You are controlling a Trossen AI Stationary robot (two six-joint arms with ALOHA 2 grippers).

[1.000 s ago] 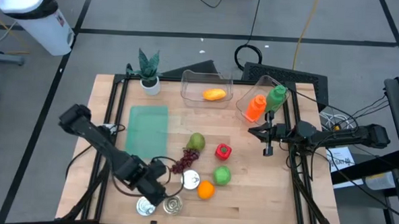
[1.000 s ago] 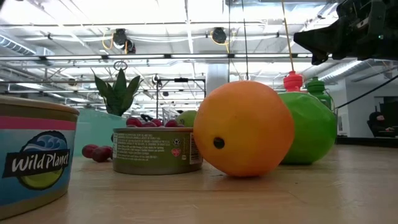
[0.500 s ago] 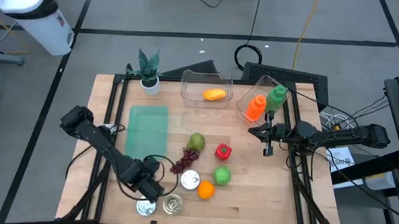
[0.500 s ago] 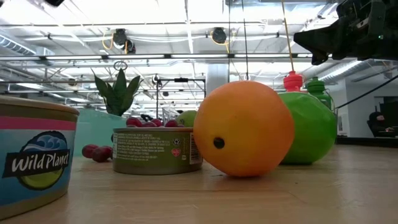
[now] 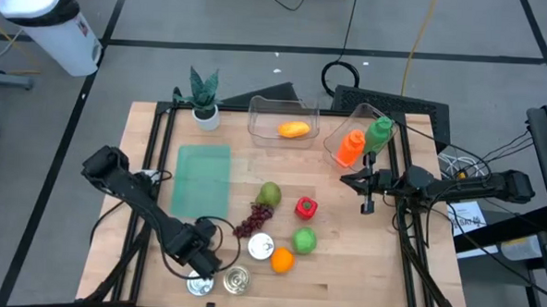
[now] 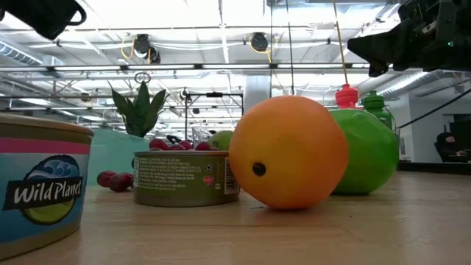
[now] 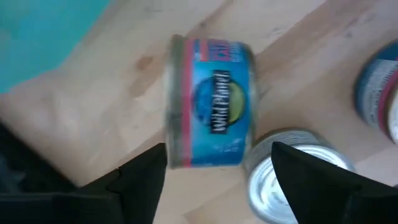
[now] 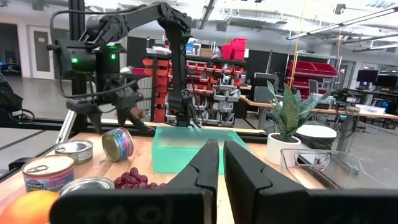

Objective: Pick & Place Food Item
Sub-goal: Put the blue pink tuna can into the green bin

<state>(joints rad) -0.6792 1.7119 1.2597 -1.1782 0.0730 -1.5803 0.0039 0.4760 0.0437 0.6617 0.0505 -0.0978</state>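
The left end effector sits at the lower left of the worktop in the high view, further left in the frame than a second ago. It now crowds the two upright cans near the bottom edge. Its fingers are spread wide. In the left wrist view a blue-labelled can lies on its side in the middle of the frame, between and just beyond them; I cannot tell whether either finger touches it. The right wrist view shows the same can tilted at the left of the frame, low at the worktop, with a finger on each side. In the low view a dark arm part has come into the upper left corner, where there was none before. The orange, the green-labelled can beside it and the grapes have not moved. The right end effector hangs at the right of the high view as before, its fingers pressed together and holding nothing.
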